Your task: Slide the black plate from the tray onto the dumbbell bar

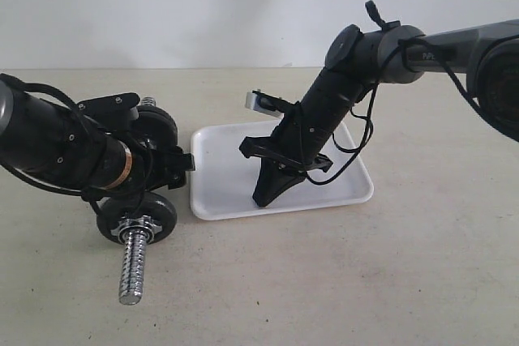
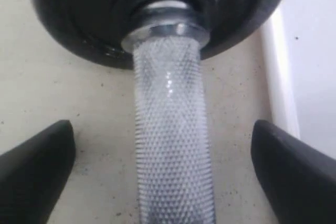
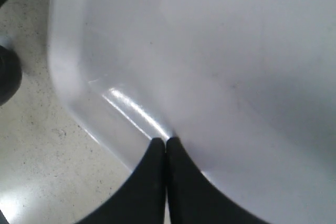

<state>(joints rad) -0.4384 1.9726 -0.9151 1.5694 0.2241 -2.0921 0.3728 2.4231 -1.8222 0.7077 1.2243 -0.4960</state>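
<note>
The dumbbell bar (image 1: 133, 265) lies on the table left of the tray (image 1: 227, 160). A black plate (image 1: 159, 215) sits on the bar behind the star nut (image 1: 135, 221), and another black plate (image 1: 160, 126) sits at the far end. My left gripper (image 1: 169, 169) stands open astride the bar's knurled middle (image 2: 170, 145). In the left wrist view its fingers (image 2: 37, 174) stand apart from the bar on both sides, below a black plate (image 2: 79, 19). My right gripper (image 1: 263, 198) is shut on nothing, its tip (image 3: 166, 141) resting on the tray floor (image 3: 236, 51) near a corner.
The white tray's rim (image 2: 278, 77) runs close beside the bar. The right arm (image 1: 324, 111) slants down across the tray from the upper right. Bare beige tabletop (image 1: 365, 281) stretches in front and to the right.
</note>
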